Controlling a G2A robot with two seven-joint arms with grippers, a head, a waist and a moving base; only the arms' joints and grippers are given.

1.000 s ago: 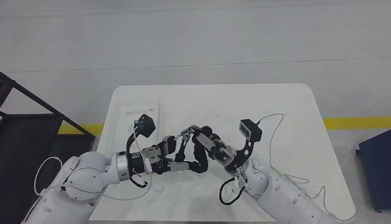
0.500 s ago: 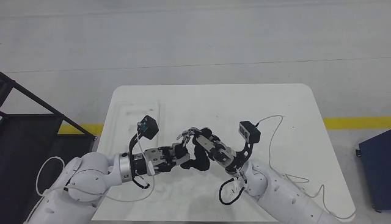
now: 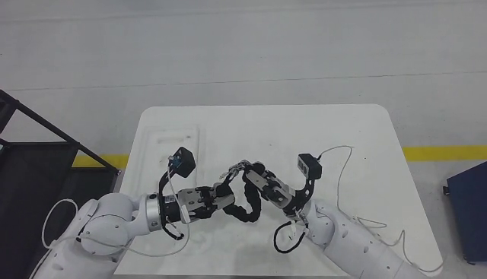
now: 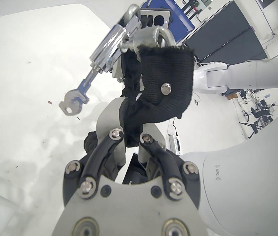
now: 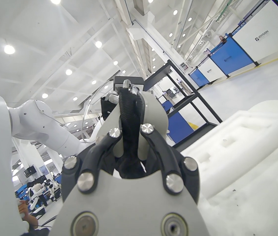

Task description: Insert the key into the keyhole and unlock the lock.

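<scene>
One lock (image 4: 109, 47), one key (image 4: 76, 96), two claws and one white foam tray (image 3: 175, 138) are sharing the white bench (image 3: 342, 142).

The left claw (image 4: 129, 126) is pinching the lock by its black sleeve (image 4: 166, 84), fingers pressed together on the fabric. The right claw (image 5: 129, 104) is likewise pressed together on the same sleeve, close to its metal end. The key is sitting with its blade in the keyhole at the end of the chrome lock body. Its bow is hanging free, and neither claw is touching it.

From above, the left claw (image 3: 222, 194) and right claw (image 3: 245, 174) are meeting over the middle of the bench's near half, with the dark sleeve looping between them. They are staying well apart from the tray at the far left corner and from the far and right edges, and nearer to the front edge.

The left wrist view is giving the chrome body, the key and a rivet on the sleeve, along with a few dark specks (image 4: 50, 102) on the bench. From above, the key is too small to make out. The right wrist view is giving the sleeve running up between its fingers and the tray (image 5: 239, 143) with its recesses beside it.
</scene>
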